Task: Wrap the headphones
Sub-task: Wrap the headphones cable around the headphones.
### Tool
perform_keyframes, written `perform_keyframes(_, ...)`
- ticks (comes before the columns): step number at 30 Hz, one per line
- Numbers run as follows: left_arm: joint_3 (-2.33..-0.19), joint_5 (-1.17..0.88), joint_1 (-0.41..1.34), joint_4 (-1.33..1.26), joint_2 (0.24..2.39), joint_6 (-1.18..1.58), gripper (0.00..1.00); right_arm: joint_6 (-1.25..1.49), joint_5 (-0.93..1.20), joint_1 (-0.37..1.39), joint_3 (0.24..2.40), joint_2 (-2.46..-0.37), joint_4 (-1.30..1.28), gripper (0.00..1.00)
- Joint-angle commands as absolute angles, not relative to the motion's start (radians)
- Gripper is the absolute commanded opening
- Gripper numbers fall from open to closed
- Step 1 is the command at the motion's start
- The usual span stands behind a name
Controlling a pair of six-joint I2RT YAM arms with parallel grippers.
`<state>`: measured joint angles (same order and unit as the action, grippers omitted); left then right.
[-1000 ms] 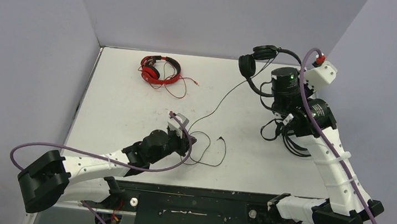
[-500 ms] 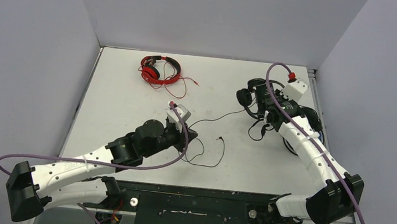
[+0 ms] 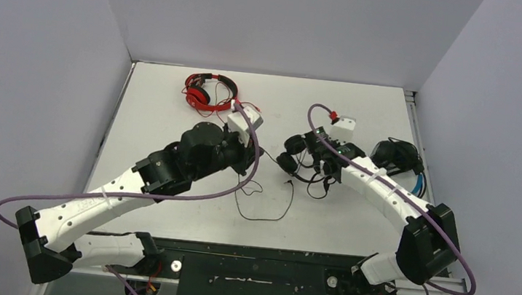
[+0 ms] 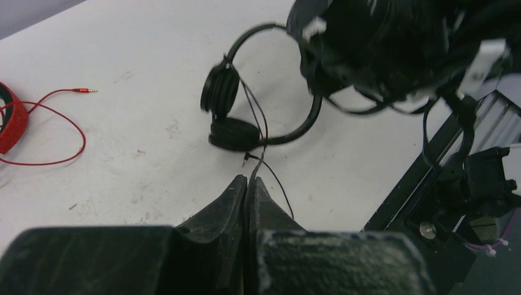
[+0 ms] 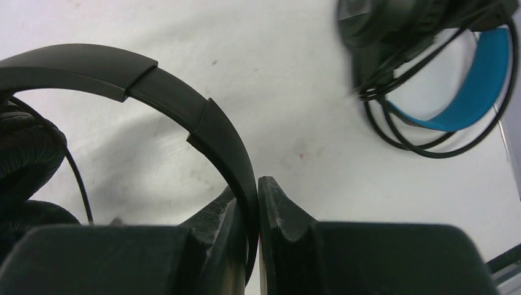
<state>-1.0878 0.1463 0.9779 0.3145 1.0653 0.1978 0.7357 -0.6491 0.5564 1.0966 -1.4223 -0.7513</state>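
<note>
- The right arm is no longer raised at the far right, as it is a second earlier. It now reaches low over the table (image 3: 160, 107), with its wrist well right of the red headphones (image 3: 209, 91) and on their near side.
- The left arm is up from the near edge. Its wrist now sits just on the near side of the red headphones and points right.
- The black headphones (image 3: 292, 154) are down from mid-air and lie to the right of the red headphones, between them and the blue-band headphones (image 3: 398, 156). You cannot tell whether they rest fully on the surface.
- The right gripper (image 5: 257, 200) has its jaws clamped on the black headband.
- The left gripper (image 4: 249, 184) has its jaws pinched shut on the thin black cable (image 3: 261, 219). The slack loop trails on the near side of the red headphones.
- Reading for the task: the headset and its cord are each held and have been brought close together, so you can likely begin winding.
- The blue-band set has cord looped round it. The red cord lies spread out, not yet wrapped.
</note>
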Motion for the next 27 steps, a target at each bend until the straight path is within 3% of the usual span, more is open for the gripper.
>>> perform_keyframes(1, -1.225, 0.019, 0.883, 0.347, 1.139, 0.193, 0.0, 0.68, -0.654, 0.665, 1.065, -1.461, -0.713, 0.0)
perform_keyframes(15, -1.339, -0.335, 0.649, 0.233, 1.316, 0.219, 0.0, 0.476, -0.345, 0.852, 0.959, -1.304, -0.537, 0.0)
perform_keyframes(27, -1.44, -0.418, 0.481, 0.182, 1.463, 0.22, 0.0, 0.425, -0.275, 0.94, 0.989, -1.2, -0.639, 0.0)
